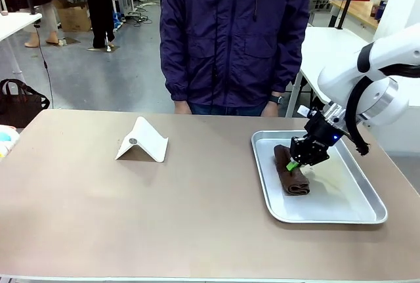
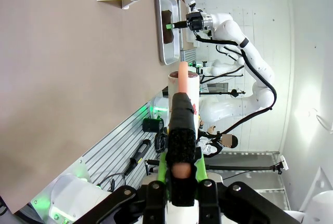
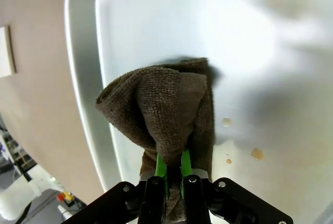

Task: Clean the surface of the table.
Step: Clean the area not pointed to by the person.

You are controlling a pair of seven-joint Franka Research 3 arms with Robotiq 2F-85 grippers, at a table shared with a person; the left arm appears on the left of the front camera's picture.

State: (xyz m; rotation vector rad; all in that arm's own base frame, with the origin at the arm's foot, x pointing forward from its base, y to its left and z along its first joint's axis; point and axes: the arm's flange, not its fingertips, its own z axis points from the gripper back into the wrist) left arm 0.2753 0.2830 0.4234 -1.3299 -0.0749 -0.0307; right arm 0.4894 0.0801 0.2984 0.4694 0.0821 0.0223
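Currently the right gripper (image 1: 291, 165) is clenched on a fold of a brown terry cloth (image 1: 293, 179), its green pads (image 3: 160, 165) pinching the fabric from both sides. The cloth is bunched lengthwise and lies in the left part of a silver metal tray (image 1: 328, 219), with its lower end resting on the tray floor. A few small brownish spots (image 3: 256, 154) mark the tray's floor beside the cloth. The tray sits on the right side of the table (image 1: 164, 211), whose wide taupe-brown top spreads across the whole foreground. Left of centre on the table, well apart from the tray, a white folded card (image 1: 144, 140) stands like a small tent. A person in a dark purple jacket (image 1: 230, 33) stands at the far edge with both hands down at the tabletop's rim. The left gripper (image 2: 182, 99) is off past the near edge of the table on the robot's side, fingers closed on a dark object between them.
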